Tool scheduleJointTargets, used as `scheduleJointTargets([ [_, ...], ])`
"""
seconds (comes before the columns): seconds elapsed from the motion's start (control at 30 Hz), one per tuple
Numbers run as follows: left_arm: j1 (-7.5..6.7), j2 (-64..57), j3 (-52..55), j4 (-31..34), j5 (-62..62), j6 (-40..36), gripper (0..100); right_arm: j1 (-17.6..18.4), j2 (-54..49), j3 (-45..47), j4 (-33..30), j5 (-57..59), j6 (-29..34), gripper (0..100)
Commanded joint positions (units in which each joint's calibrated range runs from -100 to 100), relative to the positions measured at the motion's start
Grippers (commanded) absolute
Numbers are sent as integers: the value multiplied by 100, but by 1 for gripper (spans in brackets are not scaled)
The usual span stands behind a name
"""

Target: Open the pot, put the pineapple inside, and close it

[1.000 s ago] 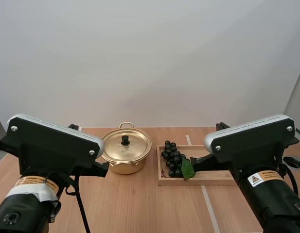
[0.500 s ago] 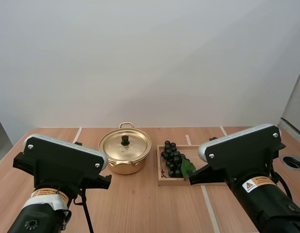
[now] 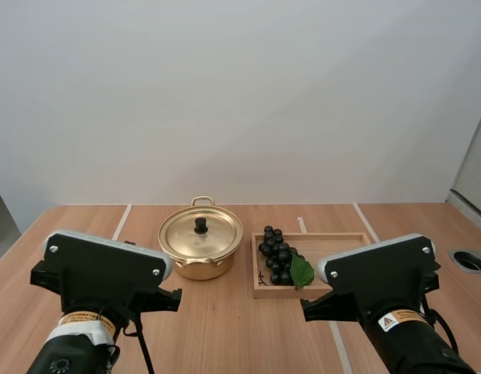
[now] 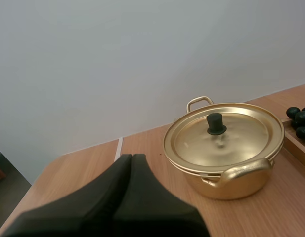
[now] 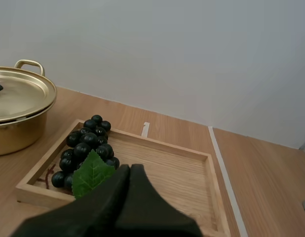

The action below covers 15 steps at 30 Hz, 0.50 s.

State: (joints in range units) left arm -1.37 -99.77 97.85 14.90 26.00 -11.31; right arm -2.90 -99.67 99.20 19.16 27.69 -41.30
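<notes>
High view. Gold pot (image 3: 199,263) toward the far middle of the wooden table (image 3: 232,335), closed, with the lid (image 3: 215,234) seated flat on the rim and the black knob (image 3: 200,225) upright at its centre. One loop handle (image 3: 202,201) turned to the back wall. Just to the right of it, apart by a narrow strip of table, a shallow wooden tray (image 3: 341,243). In the tray's left end, a bunch of dark grapes (image 3: 275,253), with a green leaf (image 3: 302,271) at its near side. Low at the near edge, the left arm (image 3: 104,273) and the right arm (image 3: 376,273), one at each side and both well apart from the pot. Right arm's housing in front of the tray's near right corner.

Left wrist view. Fingers of the left gripper (image 4: 132,165) pressed together into one dark wedge, pinching nothing, aimed toward the pot and well short of it. Pot closed here too, knob standing up, one handle facing the camera and the other at the back. A few grapes just past the pot, at the tray's edge.

Right wrist view. Fingers of the right gripper (image 5: 130,173) likewise pressed into a single wedge, on nothing. Tips in the air short of the tray, clear of the leaf. Grapes heaped in the tray end nearest the pot, leaf lying on their near side. Closed pot beside the tray.
</notes>
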Motion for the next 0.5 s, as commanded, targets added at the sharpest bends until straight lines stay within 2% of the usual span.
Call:
scheduleJointTargets([
  [0.0,14,-23,80,-98,-133,-67,0,-23,-33,80,187,-26,101,0],
  [0.13,35,-23,187,-98,-92,-67,0,-23,-33,80,398,383,169,0],
  [0.47,150,-23,215,-98,-38,-227,0,-3,-33,80,453,589,1000,0],
])
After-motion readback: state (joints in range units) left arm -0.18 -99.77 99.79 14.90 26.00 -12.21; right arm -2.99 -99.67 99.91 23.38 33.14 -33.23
